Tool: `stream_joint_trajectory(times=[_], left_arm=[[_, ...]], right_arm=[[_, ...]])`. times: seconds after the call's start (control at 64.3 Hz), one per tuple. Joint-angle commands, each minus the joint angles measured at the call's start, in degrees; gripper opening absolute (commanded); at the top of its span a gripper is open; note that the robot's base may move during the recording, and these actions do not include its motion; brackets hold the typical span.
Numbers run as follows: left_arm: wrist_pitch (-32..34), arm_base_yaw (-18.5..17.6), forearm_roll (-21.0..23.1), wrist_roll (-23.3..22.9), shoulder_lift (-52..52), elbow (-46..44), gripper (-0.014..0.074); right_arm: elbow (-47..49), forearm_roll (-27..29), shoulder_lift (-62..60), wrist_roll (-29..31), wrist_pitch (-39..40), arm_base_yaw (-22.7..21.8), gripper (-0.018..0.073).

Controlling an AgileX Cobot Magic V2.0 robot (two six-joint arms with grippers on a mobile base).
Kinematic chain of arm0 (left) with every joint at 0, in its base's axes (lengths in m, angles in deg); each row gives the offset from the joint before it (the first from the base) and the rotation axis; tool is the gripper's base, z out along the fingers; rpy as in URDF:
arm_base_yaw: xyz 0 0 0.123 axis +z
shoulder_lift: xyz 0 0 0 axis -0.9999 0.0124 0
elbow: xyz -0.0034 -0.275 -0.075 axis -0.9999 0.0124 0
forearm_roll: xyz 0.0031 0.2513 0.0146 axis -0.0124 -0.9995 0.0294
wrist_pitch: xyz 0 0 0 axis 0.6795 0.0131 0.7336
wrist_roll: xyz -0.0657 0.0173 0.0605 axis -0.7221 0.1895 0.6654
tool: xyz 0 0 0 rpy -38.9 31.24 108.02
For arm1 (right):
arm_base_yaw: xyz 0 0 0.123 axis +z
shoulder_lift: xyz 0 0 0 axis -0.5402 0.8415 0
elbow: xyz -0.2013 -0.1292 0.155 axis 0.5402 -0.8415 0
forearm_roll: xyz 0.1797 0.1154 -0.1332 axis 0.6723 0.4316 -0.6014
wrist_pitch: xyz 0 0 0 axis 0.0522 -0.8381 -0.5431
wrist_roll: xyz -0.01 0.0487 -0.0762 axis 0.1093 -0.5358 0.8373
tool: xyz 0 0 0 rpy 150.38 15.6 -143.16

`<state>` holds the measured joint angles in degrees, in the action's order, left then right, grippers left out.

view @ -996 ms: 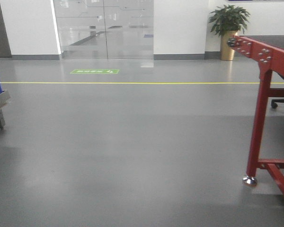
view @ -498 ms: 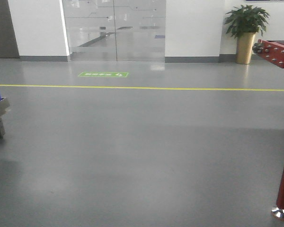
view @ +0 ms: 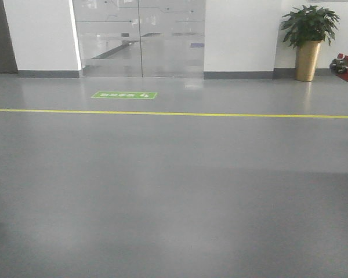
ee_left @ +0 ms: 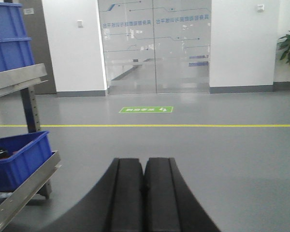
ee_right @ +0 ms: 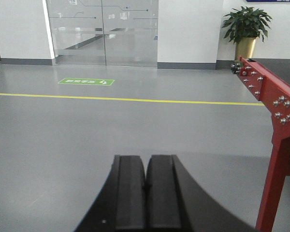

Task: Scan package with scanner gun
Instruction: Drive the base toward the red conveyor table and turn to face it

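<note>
two closed, empty: left gripper [ee_left: 144, 186], right gripper [ee_right: 147, 191]. package, scanner gun not in view. likely approach step; next: locate both, maybe near red frame [ee_right: 273, 113].

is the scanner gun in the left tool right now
No, the left tool is shut and empty; the only thing near it is a blue bin.
</note>
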<state>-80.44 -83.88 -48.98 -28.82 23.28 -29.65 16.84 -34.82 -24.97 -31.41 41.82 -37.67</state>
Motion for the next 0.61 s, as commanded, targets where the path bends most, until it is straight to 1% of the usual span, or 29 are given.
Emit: stream_joint_trajectory(times=[0.0,0.156,0.591], left_arm=[[1.21,-1.31,-0.01,-0.26,-0.23,-0.08,-0.0111],[1.21,-2.77,-0.01,-0.26,-0.23,-0.08,-0.0111],[1.21,-2.77,-0.01,-0.26,-0.23,-0.08,-0.0111]], right_arm=[[-0.03,-0.41,-0.19,0.08,1.26,-0.08,-0.0153],[-0.03,-0.41,-0.19,0.08,1.26,-0.08,-0.0153],[-0.03,-0.41,-0.19,0.08,1.26,-0.08,-0.0153]])
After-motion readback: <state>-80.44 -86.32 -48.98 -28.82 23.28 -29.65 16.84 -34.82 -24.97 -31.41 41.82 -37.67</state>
